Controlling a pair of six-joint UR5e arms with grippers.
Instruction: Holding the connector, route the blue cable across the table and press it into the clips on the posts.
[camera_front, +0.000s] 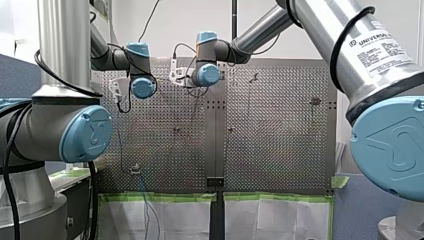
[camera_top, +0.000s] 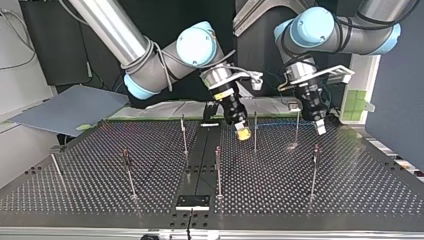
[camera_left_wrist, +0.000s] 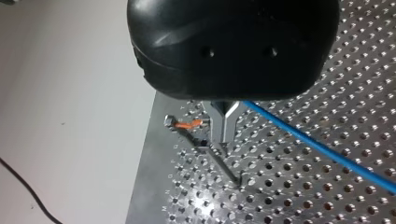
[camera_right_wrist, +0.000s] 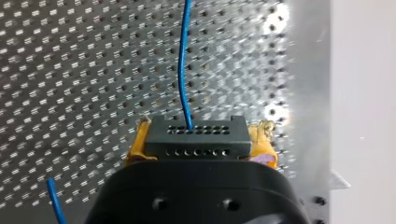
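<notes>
Right gripper (camera_right_wrist: 201, 135) clamped the connector (camera_right_wrist: 195, 140), blue cable (camera_right_wrist: 183, 60) running ahead. Left gripper (camera_left_wrist: 223, 139) pinched tight on that cable. A post (camera_top: 255, 134) stood between them, top view's upper right

- The connector (camera_right_wrist: 194, 135), a dark grey rectangular block with rows of small holes, is clamped between the yellow pads (camera_right_wrist: 136, 147) of the right gripper (camera_right_wrist: 198, 140).
- The blue cable (camera_right_wrist: 183, 60), thin and smooth, is plugged into the connector's holed face and is led straight away from it.
- Thin upright posts (camera_top: 255, 132) are stood just beside the connector and farther from it; the cable is stretched level past two of them.
- An orange clip (camera_left_wrist: 189, 124) is seen at one post's top, away from the connector, untouched by the cable.
</notes>
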